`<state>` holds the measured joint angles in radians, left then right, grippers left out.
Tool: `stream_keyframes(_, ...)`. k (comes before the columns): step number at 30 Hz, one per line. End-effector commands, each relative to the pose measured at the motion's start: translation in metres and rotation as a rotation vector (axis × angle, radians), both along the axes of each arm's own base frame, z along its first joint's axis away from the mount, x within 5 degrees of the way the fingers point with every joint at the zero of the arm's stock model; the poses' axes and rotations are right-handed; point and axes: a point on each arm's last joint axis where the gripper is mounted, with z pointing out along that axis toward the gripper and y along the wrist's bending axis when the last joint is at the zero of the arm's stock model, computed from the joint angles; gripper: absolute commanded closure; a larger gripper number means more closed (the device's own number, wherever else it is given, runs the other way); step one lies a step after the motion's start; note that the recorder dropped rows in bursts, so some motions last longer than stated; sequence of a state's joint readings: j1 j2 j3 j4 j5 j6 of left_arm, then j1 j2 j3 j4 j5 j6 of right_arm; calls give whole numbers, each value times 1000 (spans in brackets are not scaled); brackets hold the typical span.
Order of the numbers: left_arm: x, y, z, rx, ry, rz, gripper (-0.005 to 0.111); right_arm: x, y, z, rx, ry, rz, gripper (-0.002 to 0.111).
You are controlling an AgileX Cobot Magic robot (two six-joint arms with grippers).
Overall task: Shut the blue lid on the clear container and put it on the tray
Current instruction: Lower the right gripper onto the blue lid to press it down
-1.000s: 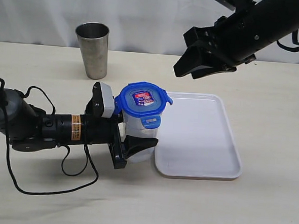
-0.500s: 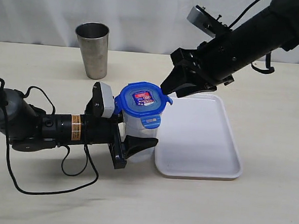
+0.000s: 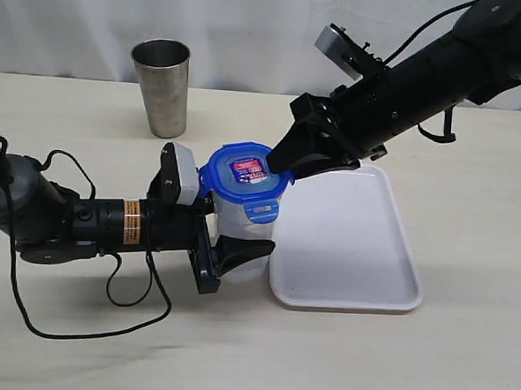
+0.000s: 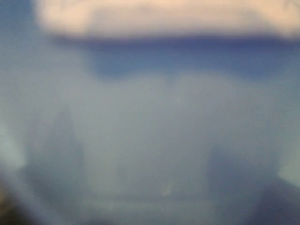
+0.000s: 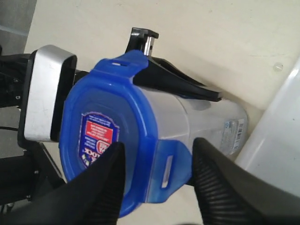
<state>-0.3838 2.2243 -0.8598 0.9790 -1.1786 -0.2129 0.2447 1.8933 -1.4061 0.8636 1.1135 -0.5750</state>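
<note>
Right wrist view: right gripper (image 5: 157, 154) wide astride blue lid (image 5: 93, 136); exterior: left gripper (image 3: 230, 236) around clear container (image 3: 239, 224).

Looks onto blue lid (image 5: 101, 136) capping clear container (image 5: 197, 117). Straddles side flap (image 5: 166, 171) with right gripper (image 5: 159, 147), jaws apart, perhaps not touching. Catches tray (image 5: 281, 140) just beside container's far end.

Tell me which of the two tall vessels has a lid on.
The clear container beside the tray, capped by the blue lid; the steel cup stands open-topped.
</note>
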Motion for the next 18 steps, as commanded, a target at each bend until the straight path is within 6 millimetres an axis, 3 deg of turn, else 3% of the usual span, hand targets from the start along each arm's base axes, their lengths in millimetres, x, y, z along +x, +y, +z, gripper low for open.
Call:
stream_keyframes(1,2,1,-3,40,3,15,107,-1,3,-19,11,95,38,69)
stream_keyframes(4,1,1,-3,41,3,13,107,0,4,-23,12,101,50,79)
stream_keyframes(12,1,1,-3,41,3,13,107,0,4,-25,8,81,78,79)
stream_keyframes(18,1,1,-3,41,3,13,107,2,4,-12,17,5,110,60)
